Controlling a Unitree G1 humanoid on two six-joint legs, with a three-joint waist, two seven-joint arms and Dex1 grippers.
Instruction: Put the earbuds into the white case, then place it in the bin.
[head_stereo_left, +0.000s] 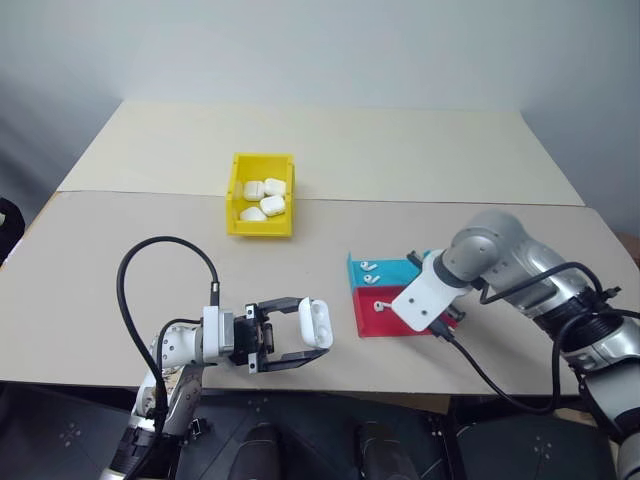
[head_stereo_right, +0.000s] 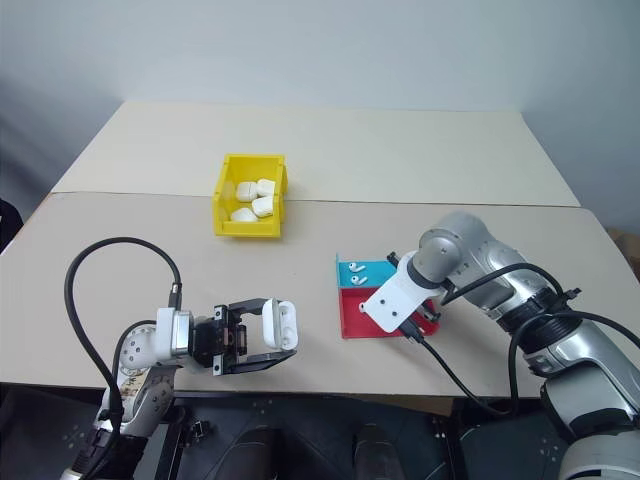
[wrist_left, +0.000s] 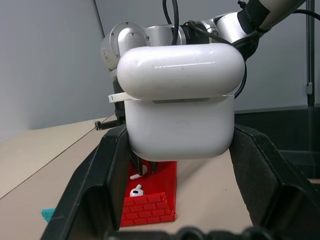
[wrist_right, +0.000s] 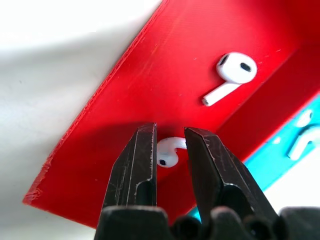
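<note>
Head view, near edge: the left tool hangs just off the tabletop's near edge, clamped tight on the case, whose lid end points up.
Head view, right half: the right tool points steeply down into the red tray near the near edge, with the blue tray touching it on the far side.
Head view, middle: the bin sits near the tabletop's centre, well apart from both arms, with several other cases in it.
Left wrist view: the case fills the gap between the two black fingers, its seam showing; the red tray lies beyond with two earbuds in it.
Right wrist view: the fingers stand slightly apart, straddling a bud on the red floor, seemingly not yet pinching it. A second bud lies free near the tray wall.
Risk, pinch: the glossy bud may squirt sideways if the fingers close off-centre on its rounded head.
Risk, tray: a downward push could skid or tip the light tray.
Risk, insertion: the bud may not go in and could drop.
</note>
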